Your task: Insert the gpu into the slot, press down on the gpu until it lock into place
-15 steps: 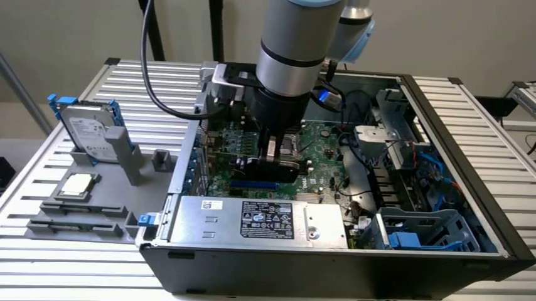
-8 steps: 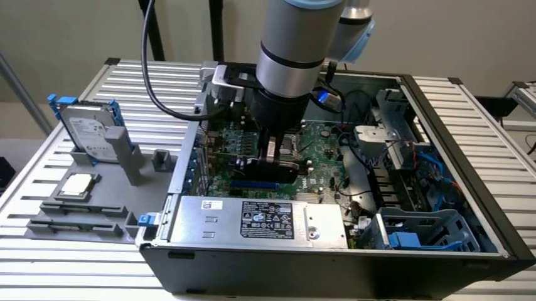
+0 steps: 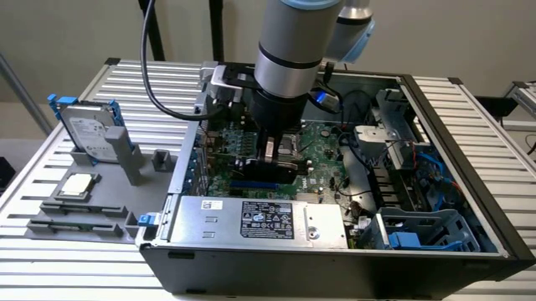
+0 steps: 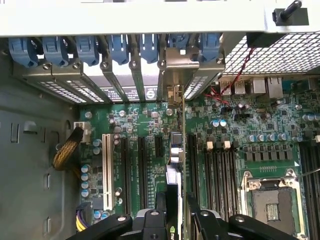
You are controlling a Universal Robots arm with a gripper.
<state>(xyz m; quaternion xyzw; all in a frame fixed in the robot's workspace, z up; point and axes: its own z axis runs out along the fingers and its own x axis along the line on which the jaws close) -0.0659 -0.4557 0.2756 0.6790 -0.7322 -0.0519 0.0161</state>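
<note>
Clearly the tool point(image 4: 172, 220) grips the gpu point(image 4: 174, 165) edge-on over the board; tilted toward twelve o'clock, it could miss the slot point(image 3: 251, 185).

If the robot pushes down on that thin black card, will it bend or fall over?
The gpu looks like a stiff board, so it probably won't flop. It stands on its thin edge, so a crooked push might tip it. The gripper sits on both sides, likely steadying it over the motherboard.

Gripper point(image 3: 277, 164) on gpu point(image 3: 283, 170) above slot point(image 3: 251, 185)
</note>
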